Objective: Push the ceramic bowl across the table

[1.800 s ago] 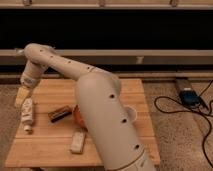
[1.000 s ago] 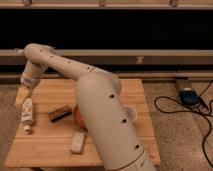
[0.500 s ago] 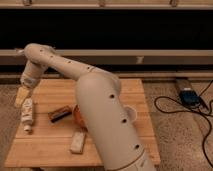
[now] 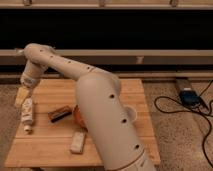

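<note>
Camera view, and the big white arm (image 4: 102,117) fills the middle of the shot, rising from the near edge and sweeping up and over to the left. Its gripper (image 4: 22,95) hangs at the table's (image 4: 47,144) far-left side, pointing down, its yellowish tip well above the wood near the edge; whether it is spread or pressed together, I cannot tell from here. It grips nothing that I can make out. Right below it lies a white bottle (image 4: 27,113), on its side along the left edge. The bowl (image 4: 78,118) sits around the centre of the table, only an orange-red sliver showing, the rest hidden behind the arm, and well apart from the gripper. Between bottle and bowl lies a dark brown bar (image 4: 60,114), angled, close to the bowl's left side. In front of the bowl, nearer the camera, lies a pale flat packet (image 4: 77,142). On the arm's other side a white cup (image 4: 132,114) peeks out. Off to the right, on the speckled floor, black cables (image 4: 167,107) loop around a dark box (image 4: 189,95).
</note>
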`<state>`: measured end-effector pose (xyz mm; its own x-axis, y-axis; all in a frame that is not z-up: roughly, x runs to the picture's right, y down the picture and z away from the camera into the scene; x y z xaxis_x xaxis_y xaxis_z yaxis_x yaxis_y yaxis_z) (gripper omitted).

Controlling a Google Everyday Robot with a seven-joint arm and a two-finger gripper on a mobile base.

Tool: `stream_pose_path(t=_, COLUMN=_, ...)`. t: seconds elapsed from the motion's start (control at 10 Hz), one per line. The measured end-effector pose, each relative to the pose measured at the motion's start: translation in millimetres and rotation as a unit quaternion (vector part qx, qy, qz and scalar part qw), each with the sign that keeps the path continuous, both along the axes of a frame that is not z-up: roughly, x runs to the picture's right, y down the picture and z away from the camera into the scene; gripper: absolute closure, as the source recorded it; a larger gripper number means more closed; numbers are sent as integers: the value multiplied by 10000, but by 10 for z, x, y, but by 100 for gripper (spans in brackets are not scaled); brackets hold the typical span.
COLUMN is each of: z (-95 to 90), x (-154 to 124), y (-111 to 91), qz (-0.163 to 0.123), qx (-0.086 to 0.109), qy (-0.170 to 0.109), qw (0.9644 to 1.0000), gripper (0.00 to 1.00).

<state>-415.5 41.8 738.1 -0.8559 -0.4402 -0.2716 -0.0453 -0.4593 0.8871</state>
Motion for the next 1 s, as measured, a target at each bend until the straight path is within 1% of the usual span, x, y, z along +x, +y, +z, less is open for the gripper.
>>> stream_pose_path(t=0.8, z=2, x=1, y=2, qz=-5, qx=3, qy=2, qw=10000, gripper=20)
stream_pose_path(t=0.9, z=5, x=16, y=8, qz=-38, qx=34, qy=37, qw=10000, gripper=20)
stream_pose_path(t=1.0, z=-3, x=57, y=32, qz=-114, qx=93, qy=143, qw=9998, gripper=20)
